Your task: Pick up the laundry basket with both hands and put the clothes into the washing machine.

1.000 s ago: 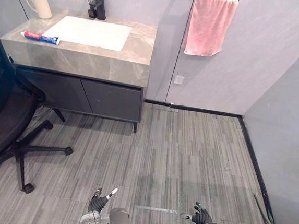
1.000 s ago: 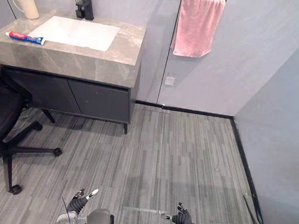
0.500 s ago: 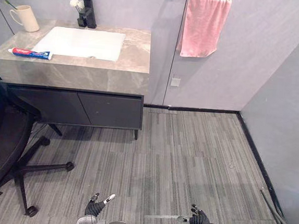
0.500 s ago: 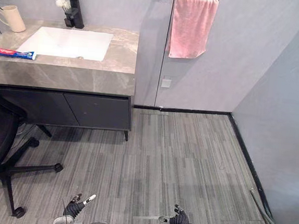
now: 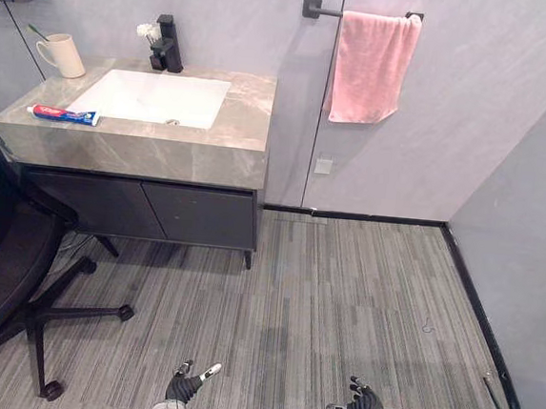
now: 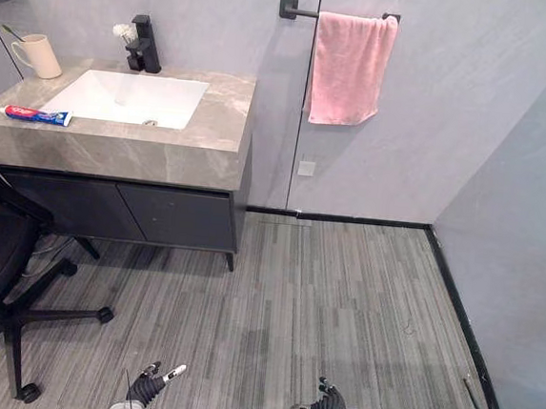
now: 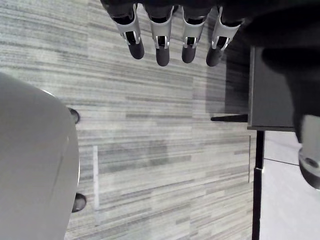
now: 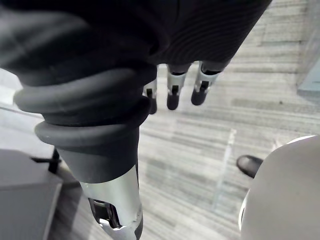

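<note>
Left hand [image 5: 183, 386]: hung low over the grey plank floor [image 5: 342, 287], fingers [image 7: 160, 42] straight, empty.
Right hand [image 5: 363, 405]: low on the opposite side, fingers [image 8: 172, 95] relaxed, empty.
Ahead: sink vanity [image 5: 143, 155], pink towel [image 5: 369, 65] on wall bar, office chair [image 5: 1, 248] at left.

The black office chair [image 5: 2, 238] is cut off by the left edge, its seat and back only partly in frame. The left hand [image 5: 183, 388] and right hand [image 5: 363, 404] sit at the bottom edge, their arms cropped away. The small white object [image 5: 146, 32] beside the black tap [image 5: 169, 42] is too small to identify.
</note>
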